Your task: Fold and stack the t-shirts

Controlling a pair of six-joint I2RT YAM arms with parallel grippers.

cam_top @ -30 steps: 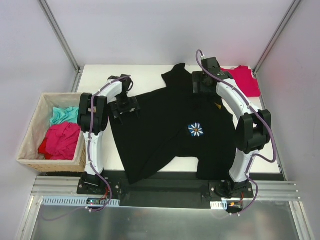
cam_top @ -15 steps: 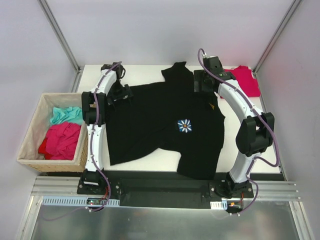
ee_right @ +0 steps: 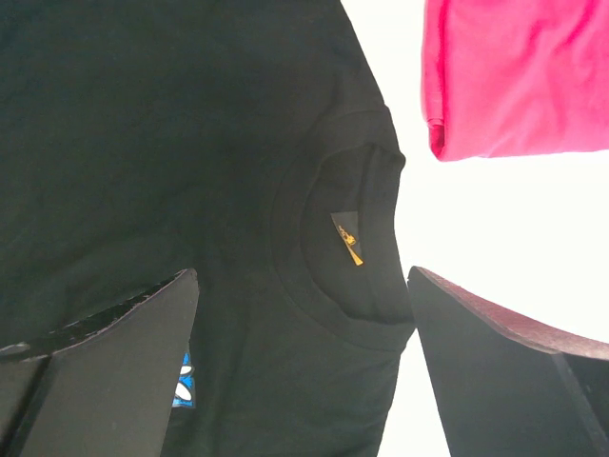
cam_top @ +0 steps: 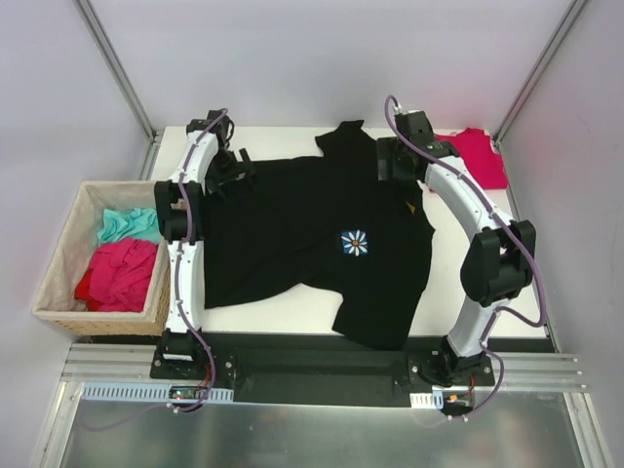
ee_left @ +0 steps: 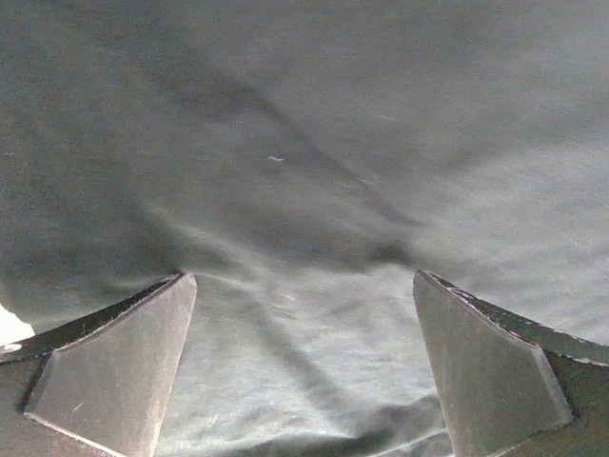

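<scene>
Overhead first: the black t-shirt [cam_top: 312,244] lies spread on the white table [cam_top: 292,312], pale emblem [cam_top: 355,243] up. The red t-shirt [cam_top: 478,156] sits folded at the far right corner, near it but apart. My left gripper [cam_top: 229,168] is at the shirt's far left edge, my right gripper [cam_top: 395,161] at its collar end. A woven basket [cam_top: 58,253] stands off left (other cloth inside). Left wrist: fingers [ee_left: 114,371] spread wide, gripping nothing, wrinkled black cloth beneath. Right wrist: jaws likewise released and empty above the collar [ee_right: 285,219] and its yellow label [ee_right: 348,238], red cloth upper right.
</scene>
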